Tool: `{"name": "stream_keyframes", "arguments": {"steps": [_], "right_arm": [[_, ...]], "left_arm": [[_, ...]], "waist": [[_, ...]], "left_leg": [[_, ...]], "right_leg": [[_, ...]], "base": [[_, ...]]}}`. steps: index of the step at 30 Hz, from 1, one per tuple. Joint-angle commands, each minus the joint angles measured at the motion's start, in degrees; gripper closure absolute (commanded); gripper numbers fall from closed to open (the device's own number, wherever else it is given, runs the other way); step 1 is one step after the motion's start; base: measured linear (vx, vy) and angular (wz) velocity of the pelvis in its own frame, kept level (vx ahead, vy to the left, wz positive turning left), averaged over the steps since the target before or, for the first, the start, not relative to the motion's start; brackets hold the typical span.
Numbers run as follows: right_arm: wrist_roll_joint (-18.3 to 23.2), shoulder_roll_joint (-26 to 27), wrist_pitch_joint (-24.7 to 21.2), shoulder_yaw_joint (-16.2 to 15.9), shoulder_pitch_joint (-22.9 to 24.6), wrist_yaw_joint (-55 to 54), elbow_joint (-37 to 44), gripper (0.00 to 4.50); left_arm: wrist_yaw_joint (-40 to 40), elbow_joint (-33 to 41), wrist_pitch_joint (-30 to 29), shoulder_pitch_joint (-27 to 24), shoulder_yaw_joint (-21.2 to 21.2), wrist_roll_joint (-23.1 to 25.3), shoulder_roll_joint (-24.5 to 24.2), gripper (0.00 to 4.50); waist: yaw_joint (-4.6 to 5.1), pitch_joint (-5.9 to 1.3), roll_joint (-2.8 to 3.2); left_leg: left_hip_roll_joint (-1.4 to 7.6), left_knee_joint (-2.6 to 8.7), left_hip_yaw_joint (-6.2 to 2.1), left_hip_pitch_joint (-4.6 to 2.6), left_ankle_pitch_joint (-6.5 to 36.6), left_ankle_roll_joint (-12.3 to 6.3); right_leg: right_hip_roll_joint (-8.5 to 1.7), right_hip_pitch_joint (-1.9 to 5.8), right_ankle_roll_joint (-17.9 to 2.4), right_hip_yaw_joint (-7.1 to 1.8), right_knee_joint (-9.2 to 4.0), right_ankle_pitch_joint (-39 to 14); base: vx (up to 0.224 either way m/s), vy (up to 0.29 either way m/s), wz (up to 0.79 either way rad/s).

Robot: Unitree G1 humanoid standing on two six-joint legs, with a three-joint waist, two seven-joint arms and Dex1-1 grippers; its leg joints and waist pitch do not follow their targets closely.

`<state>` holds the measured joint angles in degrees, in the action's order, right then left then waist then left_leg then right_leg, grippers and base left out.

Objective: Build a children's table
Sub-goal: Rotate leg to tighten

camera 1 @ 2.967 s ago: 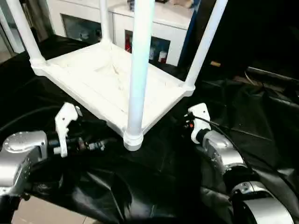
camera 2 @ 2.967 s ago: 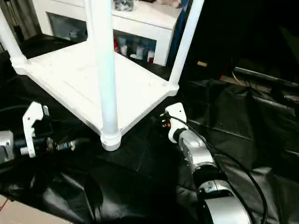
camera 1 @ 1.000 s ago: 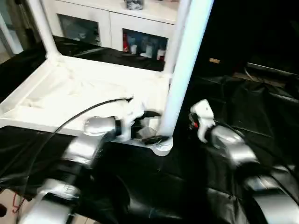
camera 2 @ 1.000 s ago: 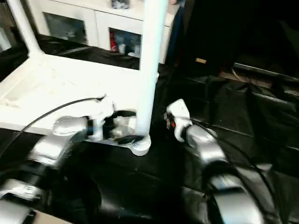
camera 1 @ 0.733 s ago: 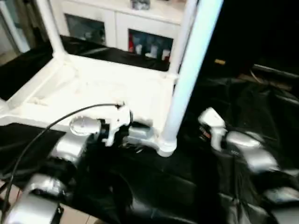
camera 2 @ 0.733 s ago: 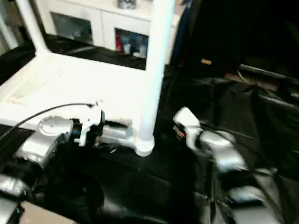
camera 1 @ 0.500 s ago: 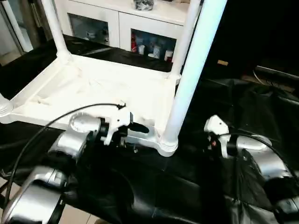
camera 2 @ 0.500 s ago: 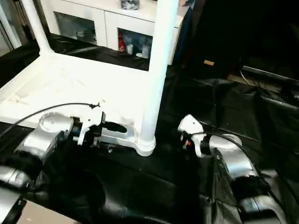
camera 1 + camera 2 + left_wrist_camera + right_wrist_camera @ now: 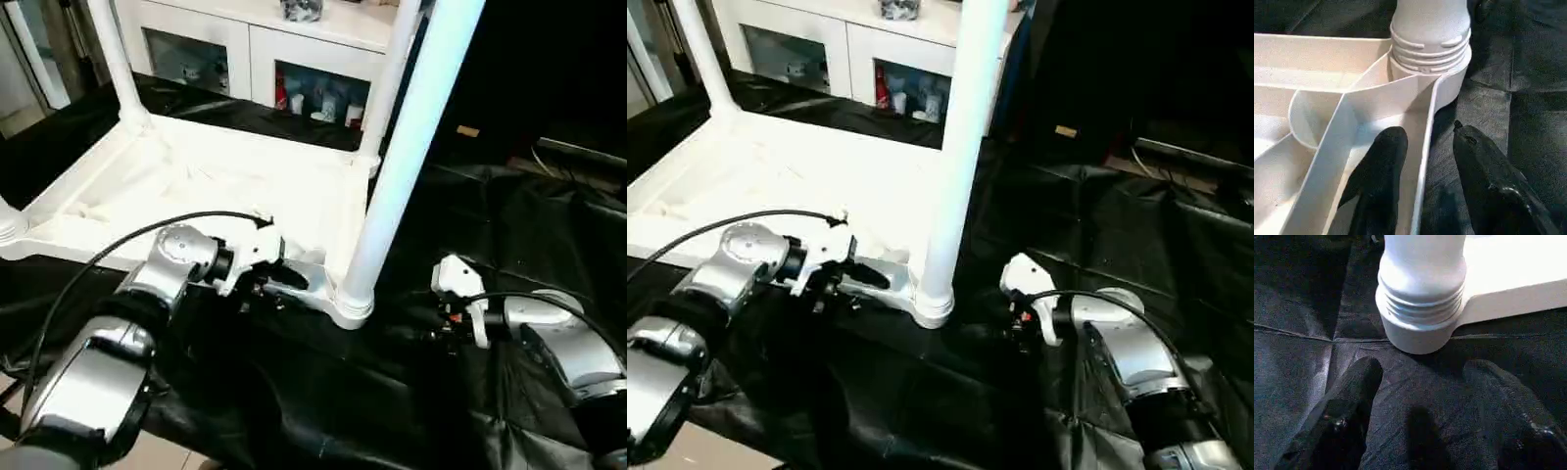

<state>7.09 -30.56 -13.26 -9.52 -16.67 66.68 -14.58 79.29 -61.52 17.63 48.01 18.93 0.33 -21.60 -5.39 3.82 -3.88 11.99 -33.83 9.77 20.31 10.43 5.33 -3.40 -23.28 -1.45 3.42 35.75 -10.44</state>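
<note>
White cabinet (image 9: 245, 44) beyond upturned table (image 9: 196, 186); black sheet (image 9: 509, 225) underneath.

No text, label, brand or number can be read on anything here

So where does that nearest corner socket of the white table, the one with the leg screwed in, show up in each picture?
Left eye view: the corner socket sits at lower centre, between the two arms.
Right eye view: lower centre, just left of the middle.
Left wrist view: at the top, beyond the left hand, which straddles the tabletop's edge wall.
Right wrist view: upper centre, beyond the open right hand.
Shared landmark: the threaded leg rising from it.
</note>
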Motion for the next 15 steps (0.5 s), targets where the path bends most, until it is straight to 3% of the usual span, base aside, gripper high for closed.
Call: {"name": "stream_keyframes", "arguments": {"steps": [1, 2, 7, 8, 15], "right_arm": [[0.4, -1.3, -1.4, 0.2, 0.8, -0.4, 2.4, 1.33], [0.4, -1.3, -1.6, 0.2, 0.9, -0.5, 2.7, 1.33], [0.8, -1.5, -2.7, 0.2, 1.8, -0.9, 4.3, 1.33], [0.8, -1.5, -2.7, 0.2, 1.8, -1.0, 4.3, 1.33], [0.7, -1.0, -3.5, 0.0, 2.1, -1.7, 5.1, 1.33]], "left_arm": [[-0.8, -2.4, 1.4, 2.2, 1.1, 2.5, 0.1, 2.96], [-1.0, -2.8, 1.5, 2.4, 1.2, 2.9, 0.0, 3.03], [-1.6, -5.6, 2.1, 3.8, 1.5, 4.7, 0.1, 3.43], [-1.6, -5.7, 2.1, 3.8, 1.6, 4.8, 0.1, 3.49], [-1.2, -9.0, -0.2, 4.9, 1.6, 6.9, 0.6, 3.98]], "waist": [[-0.31, -4.16, 1.35], [-0.23, -4.15, 1.14], [-0.31, -4.10, 1.26], [-0.34, -4.09, 1.52], [-0.29, -4.01, 1.39]], "left_leg": [[1.34, 3.71, -0.15, -0.45, 12.6, -1.38], [1.31, 3.69, -0.12, -0.48, 12.8, -1.46], [1.28, 3.67, -0.15, -0.46, 12.5, -1.35], [1.28, 3.70, -0.19, -0.47, 12.7, -1.27], [1.15, 3.68, -0.19, -0.48, 13.2, -1.31]], "right_leg": [[-4.21, 3.51, -11.5, -2.66, -4.72, -10.8], [-4.21, 3.50, -11.5, -2.61, -4.81, -10.9], [-4.31, 3.63, -11.7, -2.63, -4.84, -11.5], [-4.36, 3.65, -11.7, -2.62, -4.85, -11.8], [-4.40, 3.70, -11.3, -2.57, -5.15, -14.0]], "base": [[0.000, 0.000, 0.00], [0.000, 0.000, 0.00], [0.000, 0.000, 0.00], [0.000, 0.000, 0.00], [0.000, 0.000, 0.00]]}}
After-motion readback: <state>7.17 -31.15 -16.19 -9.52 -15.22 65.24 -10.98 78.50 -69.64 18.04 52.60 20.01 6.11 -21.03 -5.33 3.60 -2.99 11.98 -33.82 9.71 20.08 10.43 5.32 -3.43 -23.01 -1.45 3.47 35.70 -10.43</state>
